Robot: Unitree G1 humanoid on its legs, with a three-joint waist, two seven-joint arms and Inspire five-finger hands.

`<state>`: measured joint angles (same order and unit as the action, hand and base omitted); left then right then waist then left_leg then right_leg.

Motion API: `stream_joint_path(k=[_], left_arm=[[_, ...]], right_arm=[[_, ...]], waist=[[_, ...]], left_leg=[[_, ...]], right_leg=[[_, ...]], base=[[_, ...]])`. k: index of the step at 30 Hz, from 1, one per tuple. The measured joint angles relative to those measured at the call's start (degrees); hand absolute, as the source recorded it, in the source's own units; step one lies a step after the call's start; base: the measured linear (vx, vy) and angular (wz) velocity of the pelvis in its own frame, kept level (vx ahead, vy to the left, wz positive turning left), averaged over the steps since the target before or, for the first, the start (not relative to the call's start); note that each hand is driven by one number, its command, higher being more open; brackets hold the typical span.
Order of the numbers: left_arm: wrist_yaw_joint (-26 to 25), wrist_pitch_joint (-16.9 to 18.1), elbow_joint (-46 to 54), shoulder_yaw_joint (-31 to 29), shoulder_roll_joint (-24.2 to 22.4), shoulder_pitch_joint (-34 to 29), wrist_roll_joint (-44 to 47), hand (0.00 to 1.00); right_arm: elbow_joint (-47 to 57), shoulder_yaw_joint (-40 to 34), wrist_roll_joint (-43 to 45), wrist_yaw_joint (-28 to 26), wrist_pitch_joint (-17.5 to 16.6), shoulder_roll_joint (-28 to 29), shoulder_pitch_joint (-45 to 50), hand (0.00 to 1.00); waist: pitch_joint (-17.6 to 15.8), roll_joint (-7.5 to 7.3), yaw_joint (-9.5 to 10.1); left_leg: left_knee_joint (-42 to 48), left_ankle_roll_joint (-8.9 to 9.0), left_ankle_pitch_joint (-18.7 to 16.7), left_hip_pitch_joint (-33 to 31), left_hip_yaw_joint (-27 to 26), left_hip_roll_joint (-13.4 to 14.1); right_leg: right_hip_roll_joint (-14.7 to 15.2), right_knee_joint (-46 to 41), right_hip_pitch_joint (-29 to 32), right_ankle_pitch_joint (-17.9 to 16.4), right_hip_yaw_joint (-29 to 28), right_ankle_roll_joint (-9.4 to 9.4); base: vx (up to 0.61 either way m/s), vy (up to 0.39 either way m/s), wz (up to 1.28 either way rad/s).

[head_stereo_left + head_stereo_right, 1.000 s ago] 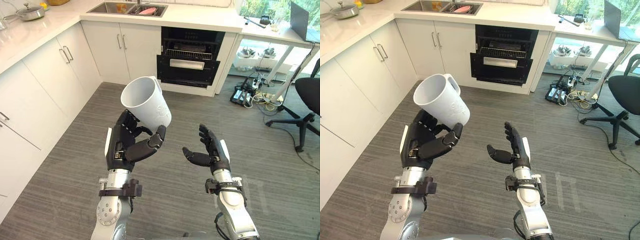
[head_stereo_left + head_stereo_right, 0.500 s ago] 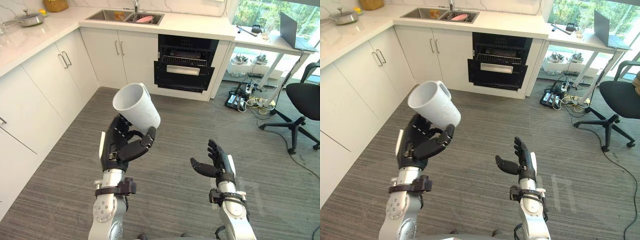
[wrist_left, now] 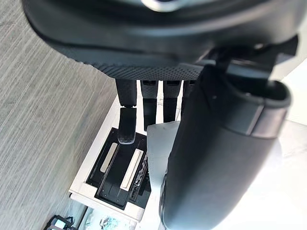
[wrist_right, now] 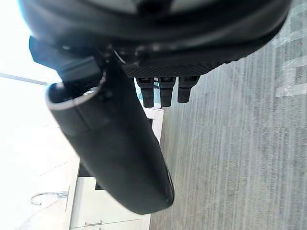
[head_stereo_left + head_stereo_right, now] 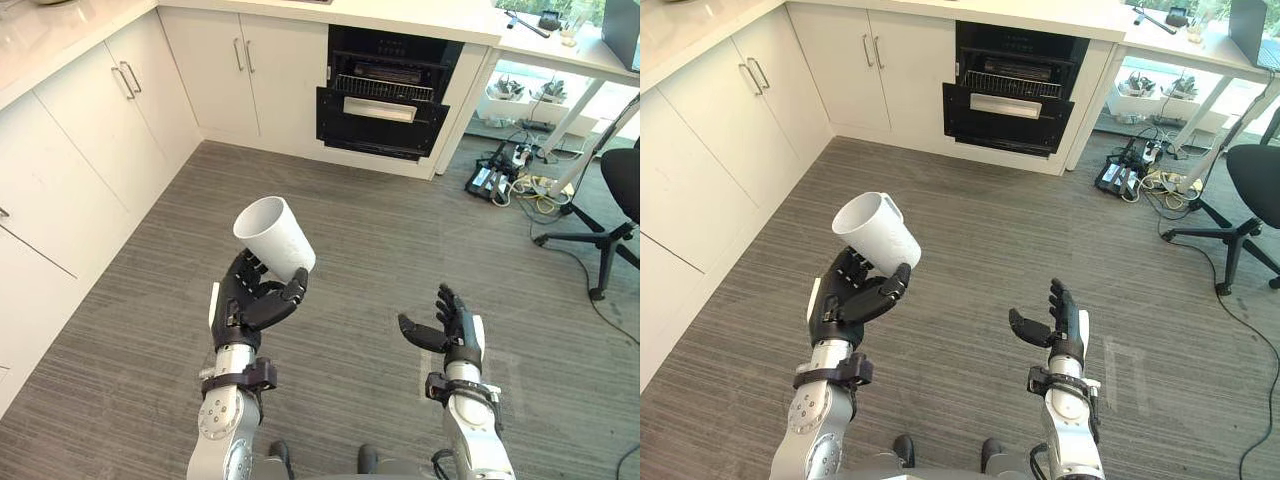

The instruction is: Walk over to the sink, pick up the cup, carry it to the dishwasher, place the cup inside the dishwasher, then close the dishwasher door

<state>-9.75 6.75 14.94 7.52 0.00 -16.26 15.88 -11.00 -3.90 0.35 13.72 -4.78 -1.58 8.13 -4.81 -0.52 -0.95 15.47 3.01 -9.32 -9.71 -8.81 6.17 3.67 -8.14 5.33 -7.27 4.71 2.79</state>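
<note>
The grey plank floor [image 5: 400, 250] spreads between the robot and the kitchen units. White cabinets [image 5: 80, 150] run from 9 to 11 o'clock. At 12 o'clock, well apart from both hands, the black dishwasher [image 5: 385, 100] stands with its door part open, seemingly ready to take the cup. The white cup [image 5: 275, 238], mouth tilted toward 11 o'clock, sits in the left hand [image 5: 250, 303], whose fingers and thumb curl round its base, apparently raised for carrying. At 4 o'clock the right hand [image 5: 448, 325] is empty, fingers loosely straight.
</note>
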Motion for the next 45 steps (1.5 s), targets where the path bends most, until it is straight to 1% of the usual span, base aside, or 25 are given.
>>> stream_joint_path(k=[5, 7, 9, 10, 12, 15, 16, 17, 18, 20, 21, 23, 24, 26, 28, 31, 32, 34, 35, 36, 39, 40, 42, 43, 45], left_arm=[[-0.3, 0.05, 3.69, -0.48, -0.11, -0.18, -0.07, 0.3], [-0.43, 0.05, 5.46, -0.59, -0.16, -0.21, -0.08, 0.3], [-0.61, 0.08, 7.33, -0.59, 0.43, -0.28, -0.1, 0.3], [-0.88, 0.27, 7.43, -0.35, 0.85, -0.25, -0.14, 0.3], [-1.54, 2.04, 7.54, -0.32, 0.97, 0.57, -0.13, 0.3], [-1.63, 2.13, 7.25, -0.28, 0.98, 1.34, -0.12, 0.3], [-1.62, 2.17, 7.12, 0.06, 1.11, 1.45, -0.14, 0.3], [-1.48, 2.34, 6.41, 0.86, 1.18, 1.66, -0.16, 0.3], [-1.38, 2.25, 5.06, 1.6, -0.04, 2.05, -0.15, 0.3], [-1.34, 1.78, 4.33, 2.52, -1.14, 2.3, -0.14, 0.3], [-1.07, 1.18, 4.12, 3.57, -1.97, 2.26, -0.13, 0.3], [-0.26, 1.16, 4.4, 4.25, -2.55, 1.78, -0.11, 0.3], [0.23, 1.3, 5.64, 4.12, -2.39, 0.73, -0.1, 0.3], [0.93, 1.45, 7.57, 4.29, -2.43, -0.38, -0.08, 0.3], [1.5, 1.59, 9.0, 4.2, -2.43, -1.36, -0.07, 0.3], [1.26, 1.82, 8.99, 3.49, -2.4, -2.03, -0.07, 0.3], [1.27, 1.82, 8.57, 3.22, -2.39, -2.02, -0.08, 0.3], [1.11, 1.81, 7.34, 2.86, -2.3, -2.01, -0.09, 0.3], [0.92, 1.75, 6.97, 2.77, -2.24, -2.09, -0.09, 0.3], [0.85, 1.76, 7.06, 2.68, -2.07, -1.64, -0.11, 0.3], [0.58, 1.72, 7.07, 1.57, -1.32, -1.01, -0.09, 0.3], [0.36, 1.54, 6.93, 1.6, -0.43, -1.01, -0.1, 0.3], [0.34, 1.08, 6.81, 1.75, 1.45, -1.01, -0.11, 0.3], [0.29, 1.08, 6.74, 1.74, 2.56, -1.01, -0.13, 0.3], [0.15, 1.1, 6.73, 1.92, 3.47, -0.93, -0.16, 0.3]], right_arm=[[-0.78, 0.85, -0.6, -0.06, 0.0, -0.95, -1.04, 0.9], [-2.74, 1.2, -0.64, -0.37, 0.52, -1.18, -1.71, 0.9], [-4.38, 2.01, -0.95, -0.65, 1.8, -0.69, -1.45, 0.9], [-4.24, 2.13, -1.26, -0.77, 1.83, -0.47, -0.76, 0.9], [-3.67, 2.5, -1.88, -1.14, 1.8, -0.6, -1.2, 0.9], [-2.23, 2.47, -1.86, -1.28, 1.75, -0.65, -1.26, 0.9], [-1.58, 2.44, -1.86, -1.19, 1.72, -0.81, -0.77, 0.9], [-1.15, 2.35, -1.86, -1.03, 1.62, -1.62, 0.07, 0.9], [-1.19, 2.21, -1.83, -1.06, 1.7, -3.25, 0.03, 0.9], [-0.98, 2.19, -1.76, -1.23, 1.94, -3.89, -0.21, 0.9], [0.77, 2.21, -1.73, -1.21, 1.96, -3.65, 1.78, 0.9], [4.82, 3.0, -1.65, -1.2, 1.96, -3.61, 5.18, 0.9], [8.4, 4.41, -1.54, -1.11, 1.81, -3.46, 6.91, 0.9], [12.29, 4.54, -1.49, -1.01, 0.95, -2.92, 8.18, 0.9], [13.59, 4.17, -1.44, -0.52, 0.68, -2.5, 7.94, 0.9], [11.41, 3.71, -0.98, 0.09, 0.57, -2.68, 6.59, 0.9], [8.68, 2.71, -0.92, 0.1, 0.59, -2.84, 5.14, 0.9], [4.48, 1.2, -0.4, 0.38, 0.66, -3.28, 3.07, 0.9], [2.61, 0.44, -0.36, 0.55, 1.0, -3.71, 2.55, 0.9], [1.78, 0.11, -0.35, 0.64, 1.48, -3.35, 2.21, 0.9], [1.25, 0.18, -0.46, 0.12, 1.94, -2.28, 1.42, 0.9], [1.2, 0.19, -0.51, 0.04, 1.94, -1.72, 0.96, 0.9], [0.52, 0.3, -0.64, -0.1, 1.93, -1.0, 0.14, 0.9], [-0.42, 0.5, -0.82, -0.31, 1.93, -0.59, -0.66, 0.9], [-1.8, 2.14, -1.81, -0.75, 1.93, -0.38, -1.15, 0.9]], waist=[[-0.01, -0.03, -0.07], [-0.14, 0.15, 0.02], [-1.66, -0.18, -0.42], [-1.9, 0.38, -0.89], [-1.91, 0.34, -1.25], [-2.33, 0.9, -1.35], [-2.26, 0.7, -1.68], [-2.51, 1.33, -2.51], [-2.35, 3.81, -1.2], [-2.43, 4.01, -1.32], [-2.69, 4.22, -1.45], [-2.8, 4.31, -1.16], [-2.87, 4.25, -0.34], [-2.86, 4.26, 0.6], [-2.8, 4.3, 1.73], [-2.62, 4.03, 1.88], [-2.71, 3.76, 1.85], [-2.67, 3.75, 1.86], [-2.65, 3.69, 2.6], [-2.56, 3.12, 2.91], [-2.44, 0.63, 3.02], [-2.46, -0.03, 2.91], [-2.53, -1.16, 2.48], [-2.44, -1.39, 2.07], [-2.43, -1.33, 1.28]], left_leg=[[7.47, -2.45, -7.38, -1.54, -1.1, -2.45], [8.06, -3.34, -8.66, -0.8, -1.39, -3.42], [5.45, -4.28, -9.6, 4.83, 0.35, -4.21], [4.68, -4.57, -9.78, 6.09, 1.11, -4.04], [2.46, -4.53, -10.43, 8.73, 3.2, -3.35], [0.44, -4.18, -10.93, 11.06, 4.92, -1.7], [0.82, -2.73, -11.74, 11.75, 5.84, -1.18], [1.5, -0.34, -13.39, 12.59, 7.41, -0.67], [2.05, 0.09, -13.82, 12.77, 8.65, 1.53], [3.9, 2.2, -10.96, 12.8, 9.93, 2.16], [11.5, 3.21, -8.03, 11.44, 9.81, 3.27], [24.88, 2.67, -2.14, 7.78, 8.4, 4.86], [35.24, 1.82, -0.04, 4.23, 5.1, 7.57], [43.83, 0.0, -2.08, -2.05, 0.28, 11.42], [43.23, -1.67, -5.2, -7.86, -3.63, 13.25], [28.16, -1.74, -6.43, -11.74, -5.99, 10.85], [19.82, -1.09, -5.88, -12.48, -6.0, 8.26], [9.69, -0.79, -2.45, -12.84, -6.12, 4.86], [7.87, -1.49, 3.84, -11.87, -6.25, 3.12], [9.53, -3.85, 6.06, -11.86, -6.53, 1.98], [13.68, -5.32, 0.69, -11.87, -7.59, 0.09], [14.09, -5.64, -1.59, -10.27, -7.62, -0.91], [12.3, -6.41, -3.33, -6.22, -7.5, -2.96], [10.38, -6.77, -4.29, -3.31, -7.06, -3.71], [6.19, -6.44, -4.9, 2.09, -5.62, -3.77]], right_leg=[[4.09, -15.73, 5.23, -8.35, -0.55, 2.11], [5.56, -25.07, 9.13, -9.0, 0.59, 1.85], [5.99, -38.42, 12.25, -7.04, -0.71, -0.89], [5.44, -39.25, 12.57, -8.0, -0.81, -1.02], [3.09, -37.18, 16.75, -10.06, -0.1, -1.77], [0.17, -30.66, 22.74, -9.23, 0.33, -1.81], [-0.92, -21.14, 22.92, -3.99, -0.71, -1.49], [-1.3, -19.85, 21.62, 3.58, -0.18, -2.96], [-2.63, -21.63, 21.29, 2.08, 1.46, -4.48], [-2.69, -22.6, 20.07, -0.24, 2.71, -5.72], [-3.01, -20.54, 15.3, -1.26, 4.67, -6.12], [-3.62, -16.84, 8.99, -2.16, 5.42, -6.25], [-4.21, -13.54, 4.32, -2.58, 5.08, -6.5], [-4.84, -10.48, 0.02, -3.37, 5.13, -6.78], [-4.73, -8.5, -3.03, -4.7, 5.23, -6.88], [-3.38, -6.21, -5.69, -5.75, 6.38, -5.52], [-2.05, -5.52, -6.7, -6.32, 6.79, -4.46], [0.18, -4.66, -8.51, -6.64, 7.33, -1.52], [1.19, -4.2, -9.8, -7.35, 6.89, 0.24], [2.82, -3.83, -11.06, -8.31, 6.54, 1.97], [5.5, -5.85, -11.5, -8.27, 5.2, 2.71], [6.49, -11.68, -10.28, -8.3, 4.36, 3.07], [9.1, -27.86, -4.85, -5.69, 1.8, 6.18], [9.44, -38.1, -0.57, -6.11, -0.1, 5.95], [7.05, -47.09, 6.77, -7.92, -1.12, 2.82]], base=[[0.17, 0.107, -0.06], [0.3, 0.136, 0.02], [0.35, 0.102, 0.35], [0.26, 0.016, 0.48], [0.35, -0.064, 0.5], [0.37, -0.126, 0.44], [0.41, -0.185, 0.75], [0.5, -0.213, 0.67], [0.5, -0.225, 0.42], [0.44, -0.219, 0.3], [0.38, -0.216, 0.5], [0.33, -0.166, 0.34], [0.26, -0.102, 0.02], [0.27, -0.062, 0.0], [0.25, 0.012, 0.12], [0.23, 0.116, 0.25], [0.35, 0.196, 0.27], [0.41, 0.231, 0.18], [0.47, 0.28, 0.04], [0.48, 0.291, 0.05], [0.42, 0.27, 0.08], [0.45, 0.264, 0.12], [0.47, 0.227, 0.21], [0.38, 0.105, 0.22], [0.42, 0.042, 0.25]])
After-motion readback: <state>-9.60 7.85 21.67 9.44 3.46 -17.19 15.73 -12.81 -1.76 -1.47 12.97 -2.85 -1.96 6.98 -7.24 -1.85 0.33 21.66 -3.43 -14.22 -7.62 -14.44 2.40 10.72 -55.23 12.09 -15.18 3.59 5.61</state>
